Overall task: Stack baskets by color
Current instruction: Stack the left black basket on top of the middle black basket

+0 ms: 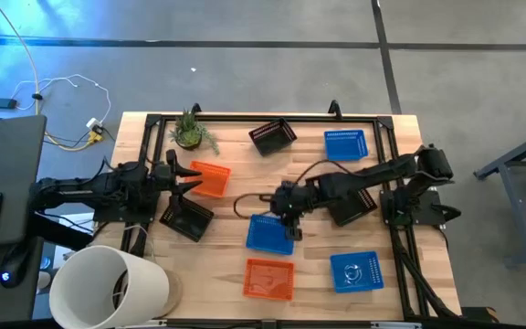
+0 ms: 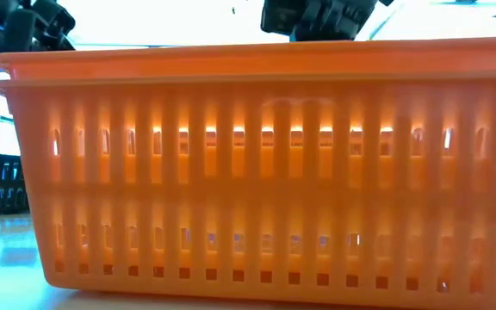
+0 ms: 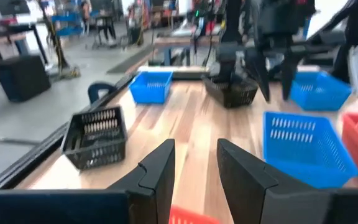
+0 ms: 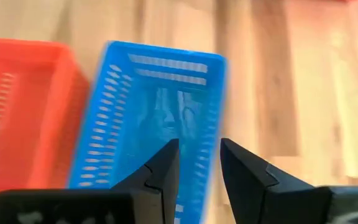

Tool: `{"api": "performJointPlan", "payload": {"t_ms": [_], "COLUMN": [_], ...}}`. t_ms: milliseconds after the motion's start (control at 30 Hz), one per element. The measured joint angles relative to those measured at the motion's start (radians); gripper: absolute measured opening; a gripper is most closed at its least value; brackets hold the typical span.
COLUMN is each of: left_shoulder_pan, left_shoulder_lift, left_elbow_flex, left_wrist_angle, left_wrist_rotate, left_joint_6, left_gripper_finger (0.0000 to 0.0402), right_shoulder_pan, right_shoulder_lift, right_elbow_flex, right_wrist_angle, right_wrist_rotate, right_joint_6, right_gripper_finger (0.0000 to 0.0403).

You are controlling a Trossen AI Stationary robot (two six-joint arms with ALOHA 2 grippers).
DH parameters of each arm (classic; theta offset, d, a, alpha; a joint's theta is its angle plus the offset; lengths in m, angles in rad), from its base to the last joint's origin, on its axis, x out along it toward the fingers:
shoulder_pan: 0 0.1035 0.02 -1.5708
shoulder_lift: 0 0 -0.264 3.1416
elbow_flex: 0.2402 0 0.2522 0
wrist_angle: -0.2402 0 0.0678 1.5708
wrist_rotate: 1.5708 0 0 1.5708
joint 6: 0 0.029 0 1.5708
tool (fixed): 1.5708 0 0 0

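Orange, blue and black mesh baskets lie scattered on the wooden table. My right gripper [image 1: 289,219] [image 4: 197,146] hangs open, pointing down, over the far rim of the middle blue basket [image 1: 270,234] [image 4: 148,118]; the left wrist view shows its fingers clear above that basket [image 3: 303,146]. An orange basket [image 1: 269,278] [image 4: 17,106] rests flat just nearer the front edge. At the left, my left gripper [image 1: 188,178] [image 3: 194,149] stands open and nearly level beside another orange basket [image 1: 212,179], whose edge [image 3: 191,216] shows below the fingers.
Black baskets lie at the left [image 1: 186,220], at the far middle [image 1: 272,135] and under my right arm [image 1: 354,203]. Blue baskets sit at the far right [image 1: 346,144] and near right [image 1: 356,271]. A potted plant [image 1: 190,131] and a white bucket [image 1: 108,288] stand at the left.
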Motion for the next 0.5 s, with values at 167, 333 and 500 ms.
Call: {"api": "performJointPlan", "payload": {"t_ms": [167,333,500], "left_shoulder_pan": [0.0,0.0,0.0], "left_shoulder_lift": [0.11,0.231,0.332], "left_elbow_flex": [0.054,0.118,0.171], "left_wrist_angle": [-0.047,-0.094,-0.095], "left_wrist_rotate": [0.008,0.008,0.009], "left_joint_6": [-0.001,-0.002,0.024], "left_gripper_finger": [0.0107,0.0107,0.0108], "right_shoulder_pan": [-0.081,-0.161,-0.231], "right_shoulder_lift": [0.0,0.0,0.0], "right_elbow_flex": [0.0,0.0,0.0], "right_wrist_angle": [-0.015,-0.015,-0.015], "right_wrist_rotate": [0.0,0.0,0.0], "right_joint_6": [-0.07,-0.13,-0.137], "right_gripper_finger": [0.0103,0.0103,0.0103]}}
